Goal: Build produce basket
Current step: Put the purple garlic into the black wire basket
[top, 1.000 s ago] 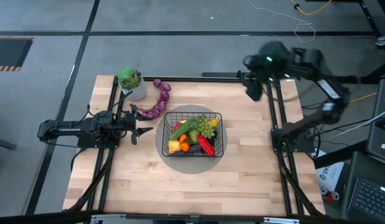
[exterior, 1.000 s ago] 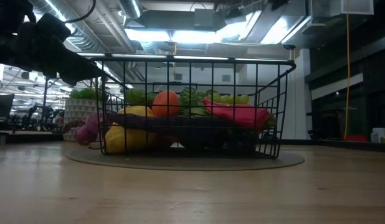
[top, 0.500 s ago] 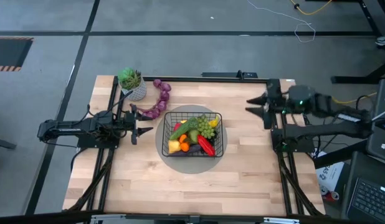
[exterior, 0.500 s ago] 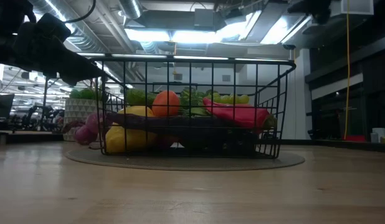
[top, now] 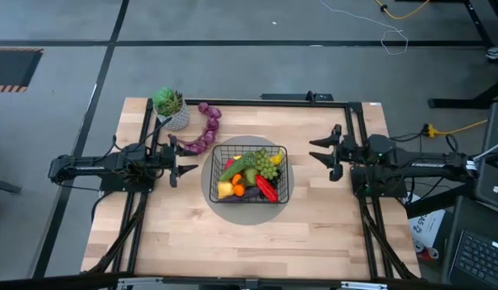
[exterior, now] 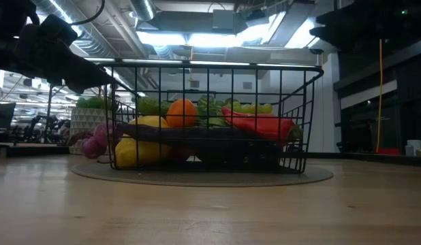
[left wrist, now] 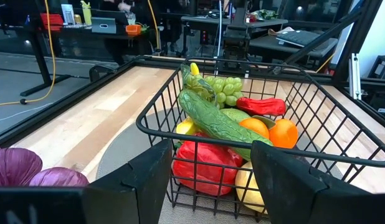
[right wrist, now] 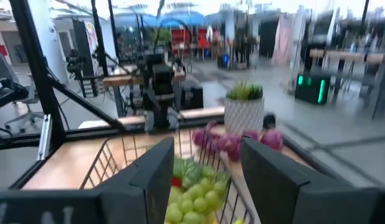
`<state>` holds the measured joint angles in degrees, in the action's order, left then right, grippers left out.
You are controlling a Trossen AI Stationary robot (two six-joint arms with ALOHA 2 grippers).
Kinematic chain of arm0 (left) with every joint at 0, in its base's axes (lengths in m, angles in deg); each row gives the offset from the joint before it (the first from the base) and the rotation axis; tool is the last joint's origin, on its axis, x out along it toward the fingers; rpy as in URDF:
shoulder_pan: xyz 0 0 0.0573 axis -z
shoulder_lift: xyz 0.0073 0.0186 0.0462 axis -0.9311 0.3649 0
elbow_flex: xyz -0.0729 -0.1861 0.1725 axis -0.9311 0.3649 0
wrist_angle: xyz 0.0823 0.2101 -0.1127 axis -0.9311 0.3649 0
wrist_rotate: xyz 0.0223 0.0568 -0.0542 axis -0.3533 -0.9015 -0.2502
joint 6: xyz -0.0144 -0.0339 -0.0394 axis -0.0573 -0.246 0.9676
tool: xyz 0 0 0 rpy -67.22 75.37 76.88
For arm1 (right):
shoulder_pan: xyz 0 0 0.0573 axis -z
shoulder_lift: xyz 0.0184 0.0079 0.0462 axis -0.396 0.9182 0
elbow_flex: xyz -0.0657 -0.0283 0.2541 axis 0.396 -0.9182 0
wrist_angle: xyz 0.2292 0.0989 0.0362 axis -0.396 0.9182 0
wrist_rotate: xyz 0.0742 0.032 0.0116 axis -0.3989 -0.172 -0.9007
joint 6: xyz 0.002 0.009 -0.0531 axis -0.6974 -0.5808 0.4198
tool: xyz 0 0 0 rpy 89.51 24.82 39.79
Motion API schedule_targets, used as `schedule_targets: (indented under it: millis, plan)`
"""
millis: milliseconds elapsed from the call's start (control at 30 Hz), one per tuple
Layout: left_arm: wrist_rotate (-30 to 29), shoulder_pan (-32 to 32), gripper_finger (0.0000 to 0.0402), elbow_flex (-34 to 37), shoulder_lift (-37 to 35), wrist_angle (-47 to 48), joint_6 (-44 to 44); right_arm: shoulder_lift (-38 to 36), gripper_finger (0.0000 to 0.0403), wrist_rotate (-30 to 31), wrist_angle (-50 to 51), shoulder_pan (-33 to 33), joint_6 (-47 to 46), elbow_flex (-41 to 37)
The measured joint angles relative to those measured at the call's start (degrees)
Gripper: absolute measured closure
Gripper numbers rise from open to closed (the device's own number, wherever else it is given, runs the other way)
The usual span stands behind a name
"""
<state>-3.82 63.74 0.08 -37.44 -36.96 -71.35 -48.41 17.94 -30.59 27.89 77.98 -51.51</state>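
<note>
Basket (top: 249,174): mid-table on a round mat (top: 213,190), upright, rectangular.
Cucumber (left wrist: 214,121): lies diagonally across the produce.
My left gripper (top: 183,168): part open, empty, just left of basket.
My right gripper (top: 324,151): parted, empty, right.
Surface: pale wood table (top: 233,242).

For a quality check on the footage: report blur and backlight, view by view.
Right wrist view: smeared throughout, the red onions soft. Low view: ceiling lights glare behind the basket, its produce dim. Left wrist view: sharp, the cucumber crisp. High view: evenly lit.
</note>
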Motion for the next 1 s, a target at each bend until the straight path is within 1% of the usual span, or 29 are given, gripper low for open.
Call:
schedule_targets:
  millis: [133,267,433,1000]
  plan:
    - [0.02,0.00,0.0188,0.00,0.02,0.00,0.00,-4.64,0.0219,0.32,-1.07,0.00,3.41,-1.00]
    - [0.01,0.00,0.0188,0.00,0.02,-0.01,0.00,-8.98,0.0219,0.41,0.09,0.00,7.72,-3.04]
    - [0.01,0.00,0.0188,0.00,0.01,-0.02,0.00,-12.46,0.0219,0.42,0.42,0.00,3.62,-7.36]
    - [0.00,0.00,0.0188,0.00,0.01,0.00,0.00,-18.58,0.0219,0.43,3.51,0.00,-1.05,-15.67]
